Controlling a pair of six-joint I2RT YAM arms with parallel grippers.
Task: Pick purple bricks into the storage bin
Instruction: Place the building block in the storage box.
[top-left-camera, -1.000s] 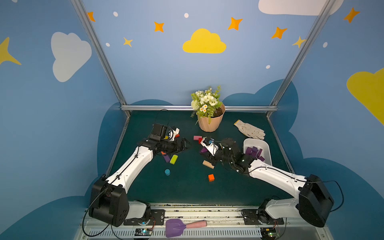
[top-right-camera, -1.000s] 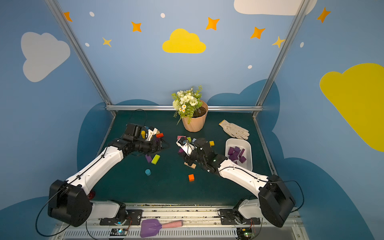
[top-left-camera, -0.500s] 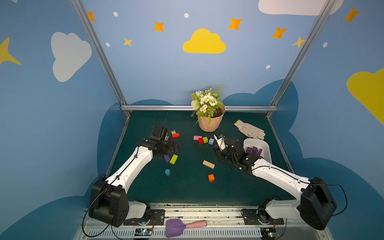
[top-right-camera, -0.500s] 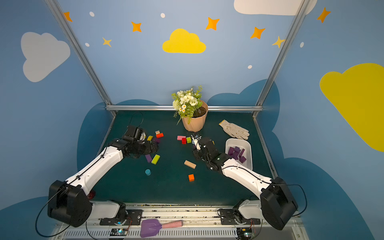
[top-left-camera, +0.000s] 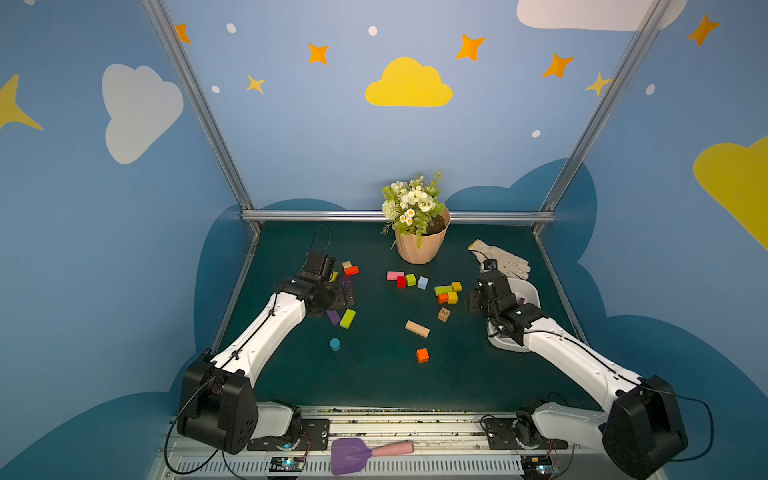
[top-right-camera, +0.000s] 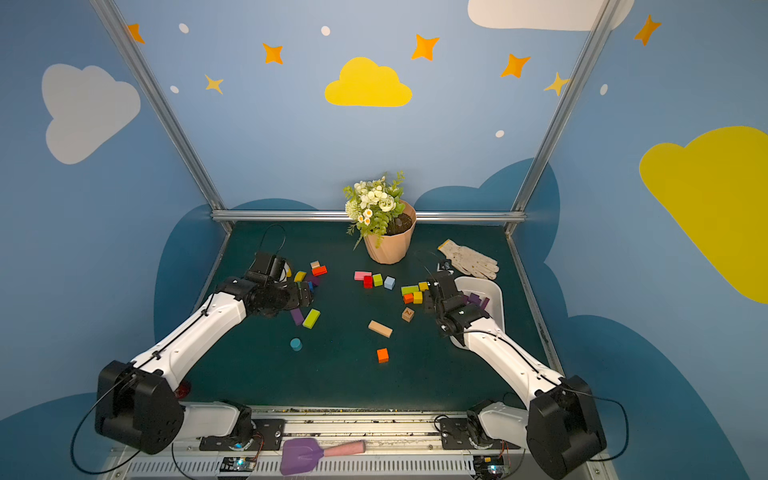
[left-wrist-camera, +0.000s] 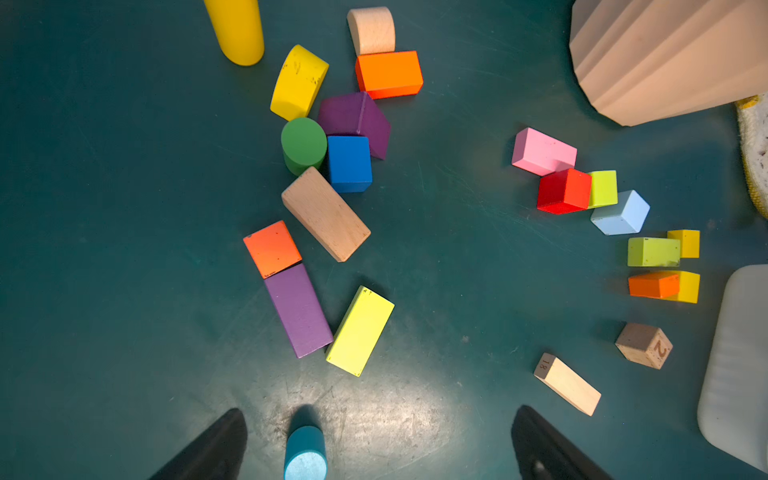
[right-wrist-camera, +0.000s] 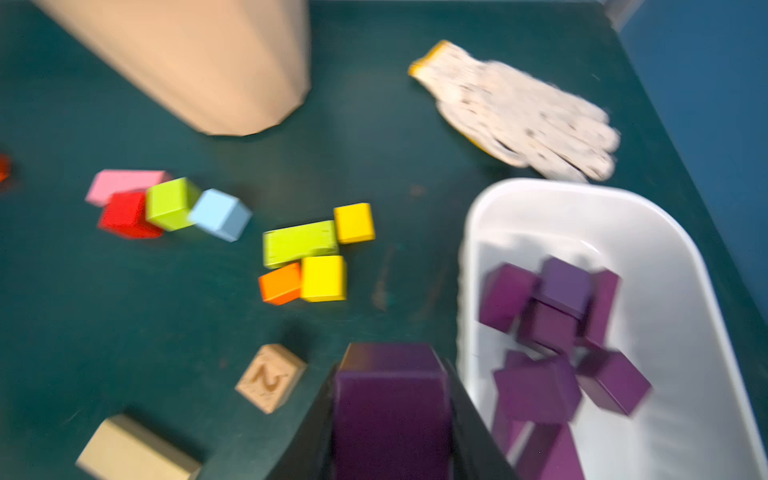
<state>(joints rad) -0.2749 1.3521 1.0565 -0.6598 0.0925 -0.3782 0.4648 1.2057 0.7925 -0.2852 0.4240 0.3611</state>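
My right gripper (right-wrist-camera: 390, 419) is shut on a dark purple brick (right-wrist-camera: 390, 399) and hangs just beside the left wall of the white storage bin (right-wrist-camera: 582, 195). Several purple bricks (right-wrist-camera: 552, 299) lie piled inside the bin (top-right-camera: 496, 291). My left gripper (left-wrist-camera: 378, 449) is open and empty above the left cluster of blocks. There a purple oblong brick (left-wrist-camera: 298, 309) lies flat between an orange block and a yellow-green one. A second purple brick (left-wrist-camera: 353, 120) sits beyond a blue block. In both top views the oblong brick (top-left-camera: 333, 317) (top-right-camera: 296, 316) shows just off the left gripper (top-left-camera: 338, 297).
A peach flowerpot (top-left-camera: 419, 245) stands at the back middle, with a white glove (top-left-camera: 505, 259) behind the bin. Coloured blocks (top-left-camera: 446, 291) lie mid-table, with a wooden block (top-left-camera: 417, 328), an orange cube (top-left-camera: 422, 355) and a blue cylinder (top-left-camera: 334, 344) nearer. A purple spade (top-left-camera: 353, 455) lies on the front rail.
My right arm has carried the purple brick from the middle of the table rightward to the bin's left wall. The left gripper has drawn back slightly and stays open.
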